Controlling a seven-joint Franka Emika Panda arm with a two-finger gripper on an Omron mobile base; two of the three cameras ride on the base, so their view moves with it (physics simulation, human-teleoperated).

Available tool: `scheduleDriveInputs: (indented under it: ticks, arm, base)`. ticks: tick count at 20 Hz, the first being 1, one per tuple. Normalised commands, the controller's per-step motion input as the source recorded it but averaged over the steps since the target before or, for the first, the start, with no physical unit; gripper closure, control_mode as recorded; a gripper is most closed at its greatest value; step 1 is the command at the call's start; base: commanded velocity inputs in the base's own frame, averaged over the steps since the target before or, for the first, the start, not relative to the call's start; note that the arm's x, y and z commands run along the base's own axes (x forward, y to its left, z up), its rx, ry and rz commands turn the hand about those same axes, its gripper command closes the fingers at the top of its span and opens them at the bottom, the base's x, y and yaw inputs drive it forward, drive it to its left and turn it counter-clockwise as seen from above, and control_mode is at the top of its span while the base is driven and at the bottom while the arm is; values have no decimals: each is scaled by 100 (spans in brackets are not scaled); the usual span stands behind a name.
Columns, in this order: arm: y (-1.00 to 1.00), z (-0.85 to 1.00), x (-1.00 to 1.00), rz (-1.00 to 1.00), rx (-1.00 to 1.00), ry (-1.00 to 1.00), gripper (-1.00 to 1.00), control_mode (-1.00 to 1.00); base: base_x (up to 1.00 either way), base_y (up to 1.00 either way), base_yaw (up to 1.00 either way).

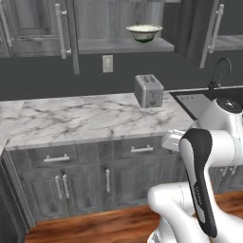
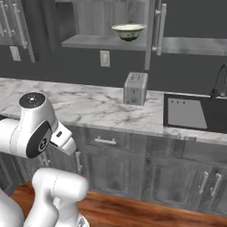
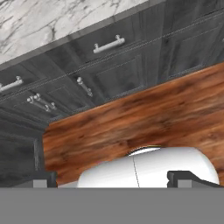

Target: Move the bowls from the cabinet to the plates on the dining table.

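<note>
The faucet [image 2: 220, 80] gets chopped off by the right edge in the right base view, and so does the sink [image 2: 195, 113]. The cabinet [image 1: 118, 23] runs off the top, doors and handles cut. Bowl [image 1: 144, 32] contents can't be made out.

Illumination is even and diffuse in all three views, with no single visible light source; overall level is moderate, the dark wall and cabinet fronts reading dim while the marble counter [image 1: 71, 118] reads bright without blown highlights. Shadows are soft and faint; a weak darker patch lies beside the toaster [image 1: 149, 90], and the shelf recess around the bowl [image 1: 144, 32] is slightly shaded. The robot's white shell shows smooth shading and mild gloss, no hard glare. Rendering is low in resolution; edges of handles and wood grain look soft and slightly jagged. Focus is uniform from near to far; no motion blur; straight lines stay straight toward the borders in the base views.
</note>
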Motion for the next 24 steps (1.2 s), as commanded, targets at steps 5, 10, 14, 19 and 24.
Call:
scheduleDriveInputs:
  ticks: [5, 10, 14, 19, 24]
  arm:
    - [0, 0, 0, 0, 0, 0, -100, 100]
    - [0, 0, 0, 0, 0, 0, -100, 100]
    - [0, 0, 0, 0, 0, 0, -100, 100]
    - [0, 0, 0, 0, 0, 0, -100, 100]
    - [0, 0, 0, 0, 0, 0, -100, 100]
  base:
    - [65, -15, 0]
    - [62, -12, 0]
    - [56, -7, 0]
    - [54, -7, 0]
    - [43, -6, 0]
